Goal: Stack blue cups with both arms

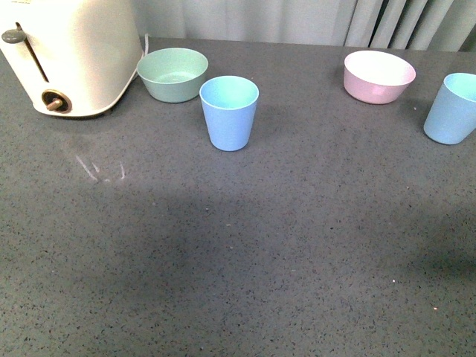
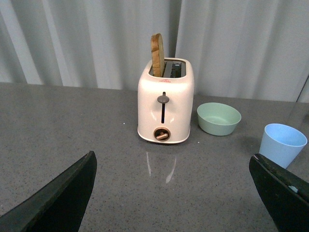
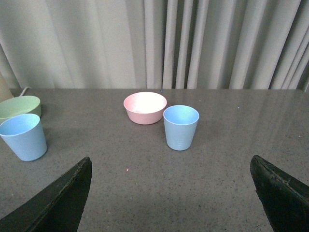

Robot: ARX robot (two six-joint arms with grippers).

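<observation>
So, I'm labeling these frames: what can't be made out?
Front view: right blue cup cut by the right edge, toaster by the top edge.
Left wrist view: left blue cup base behind a left hand finger.
Right wrist view: green bowl cut by the frame edge.

One light blue cup (image 3: pixel 181 127), tapered, handleless and paler inside, stands upright and empty on the desk (image 1: pixel 238 260), ahead of the right fingers (image 3: pixel 58 203) and centred between them. Its twin cup (image 2: pixel 282 144), also upright, stands near one of the left fingers (image 2: pixel 282 193), just beyond its tip.
</observation>
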